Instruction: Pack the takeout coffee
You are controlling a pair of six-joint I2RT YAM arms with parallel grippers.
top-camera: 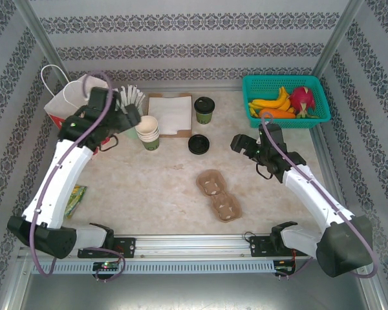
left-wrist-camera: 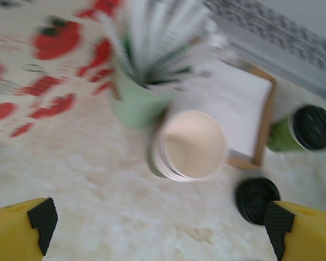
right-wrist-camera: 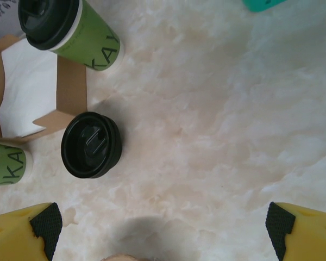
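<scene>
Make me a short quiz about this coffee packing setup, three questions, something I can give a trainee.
1. True or false: the lidded cup sits in the carrier.
2. Are the left gripper and the right gripper open or shut?
3. Choose one. The loose lid lies: A in the carrier, B on the table, C on the lidded cup.

Key: 1 false, it stands on the table at the back. 2 both open, holding nothing. 3 B.

White arms (top-camera: 59, 177), black joints (top-camera: 341, 247), perhaps lilac cables (top-camera: 107, 79), yellow fingers (right-wrist-camera: 13, 236).
</scene>
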